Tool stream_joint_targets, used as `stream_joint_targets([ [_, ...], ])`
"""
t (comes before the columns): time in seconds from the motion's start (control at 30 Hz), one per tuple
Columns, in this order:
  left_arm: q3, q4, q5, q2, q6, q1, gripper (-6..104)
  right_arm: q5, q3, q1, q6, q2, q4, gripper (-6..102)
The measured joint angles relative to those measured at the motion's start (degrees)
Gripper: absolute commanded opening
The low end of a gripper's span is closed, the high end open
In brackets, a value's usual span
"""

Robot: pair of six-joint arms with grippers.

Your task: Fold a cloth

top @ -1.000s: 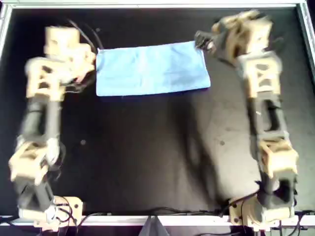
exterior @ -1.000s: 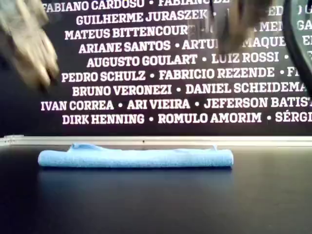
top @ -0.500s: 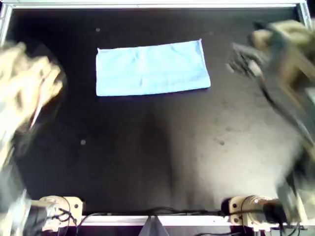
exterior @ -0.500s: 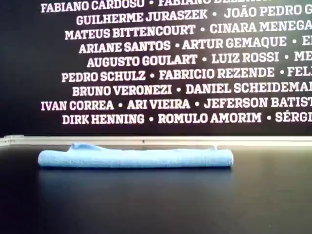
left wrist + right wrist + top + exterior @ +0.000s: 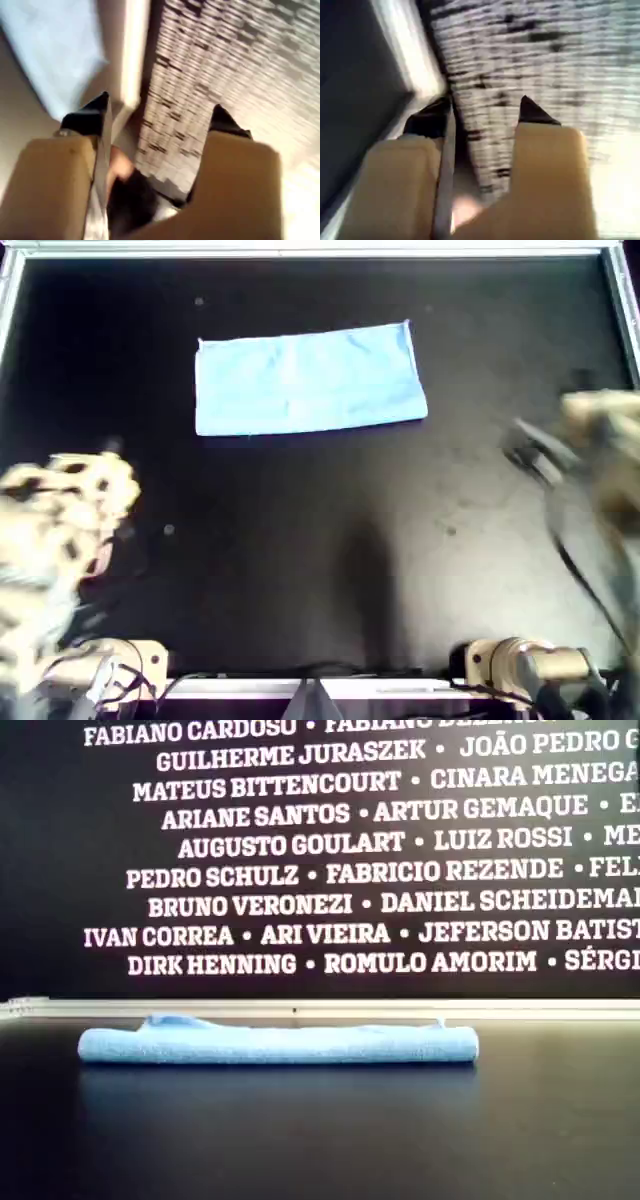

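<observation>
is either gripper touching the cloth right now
No, in the overhead view the cloth lies alone on the black table, with both arms pulled back near the view's side edges.

The cloth [image 5: 308, 378] lies on the table [image 5: 330, 540] toward the overhead view's top — both arms well apart from it.

Black matte table top [image 5: 330, 540] fills the overhead view, with a few small pale specks on it and a thin metal rim [image 5: 300, 250] along the far edge and the sides. In the exterior view a pale rail [image 5: 330, 1009] runs across behind the table, and above it stands a black wall panel [image 5: 60, 870] printed with rows of white names such as "AUGUSTO GOULART" [image 5: 290, 845] and "DIRK HENNING" [image 5: 212, 964]. Both wrist views catch that lettered panel only as blurred streaks beside a bright strip.
</observation>
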Motion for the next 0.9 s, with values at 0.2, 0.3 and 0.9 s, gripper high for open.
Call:
stream_joint_targets([
  [0.2,16.26,-14.15,0.00,0.00,0.35,2.37,70,0.26,31.20,0.09,-0.09,7.82,-23.91,54],
  [0.3,19.51,-18.46,-0.35,0.00,2.64,5.54,69,0.44,42.45,-0.53,-2.64,8.96,-31.11,53],
  [0.9,34.28,-20.65,0.35,0.09,12.22,7.82,70,0.97,60.91,0.35,-7.21,9.49,-36.12,54],
])
